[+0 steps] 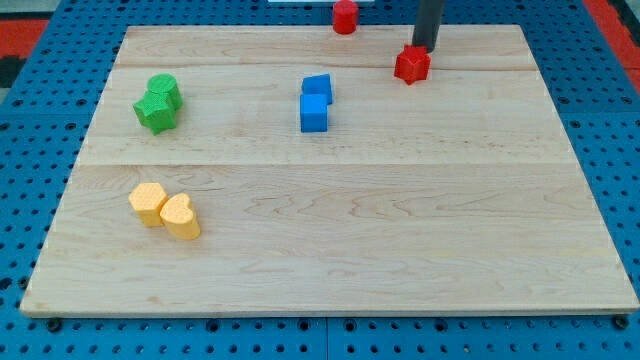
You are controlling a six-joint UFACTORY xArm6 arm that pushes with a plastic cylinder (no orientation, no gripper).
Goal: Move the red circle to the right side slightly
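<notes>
1. Looking for the red circle point(345, 17): sitting at the view's top, right on the far edge of the wooden board point(330, 260), partly cut off by the frame, with nothing touching it.
2. Parking my tip point(422, 49) well to the view's right of that circle, just behind a second red block point(411, 65) shaped like a star; hard telling whether touching it or only beside it.
3. Carrying nothing on the rod point(428, 20): being a bare stick with nothing to clench or let go, only pushing is possible.
4. Judging the circle as small, light and stiff, probably sliding easily on the smooth wood and not fragile; rolling off line likely if struck off centre because of its round side.
5. Picking the contact spot: pressing on the side facing the view's left, through the middle, so as to be nudging it rightward only a little.
6. Needing to get round to that left side without knocking the circle off the edge.
7. Leaving alone the two touching blue blocks point(315, 102), the green pair point(158, 102) and the yellow pair point(165, 210), all well apart from the circle.
8. Reading no brand, label or writing anywhere.
</notes>
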